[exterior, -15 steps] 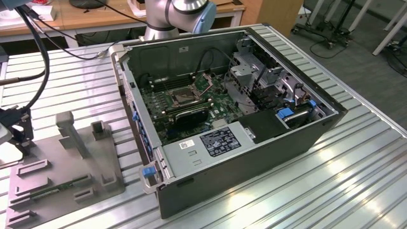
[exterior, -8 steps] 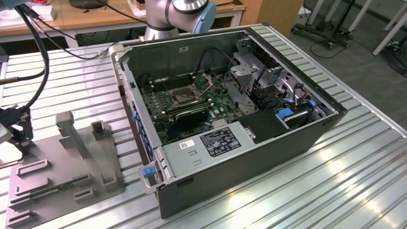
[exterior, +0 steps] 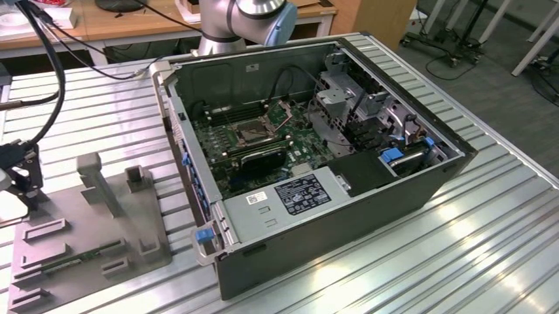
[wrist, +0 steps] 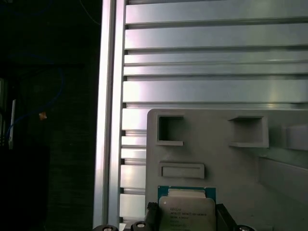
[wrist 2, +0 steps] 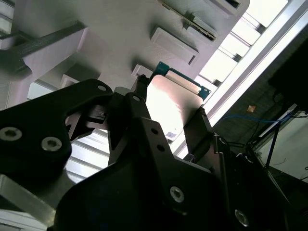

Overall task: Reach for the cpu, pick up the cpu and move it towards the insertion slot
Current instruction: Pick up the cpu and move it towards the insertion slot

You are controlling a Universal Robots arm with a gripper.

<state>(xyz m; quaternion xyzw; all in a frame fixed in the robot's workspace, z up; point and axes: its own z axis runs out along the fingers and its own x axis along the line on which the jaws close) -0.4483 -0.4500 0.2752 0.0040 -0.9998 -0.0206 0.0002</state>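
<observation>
Single moment of the cpu transfer, as I see it from the remote station. In both wrist views the gripper (wrist 2: 171, 102) has its two dark jaws pressed against opposite edges of the cpu (wrist: 186, 206), pinching the chip between them. Its pale metal face is turned towards the cameras, and a thin green border shows along its far edge. Beyond the chip lies the grey plastic tray (wrist: 216, 154) with its shallow rectangular pockets. I cannot tell whether the chip is clear of the tray's surface. In the exterior view the tray rests on the slatted aluminium table (exterior: 489, 248) at the exterior view's left and holds a thin green memory stick (exterior: 83, 256). The gripper stands at that same left edge, beside the tray. The insertion slot (exterior: 247, 133), a metal-framed square socket with a dark centre, sits on the green motherboard (exterior: 292, 124) inside the open computer case (exterior: 349, 203), well apart from the gripper and the chip.
</observation>
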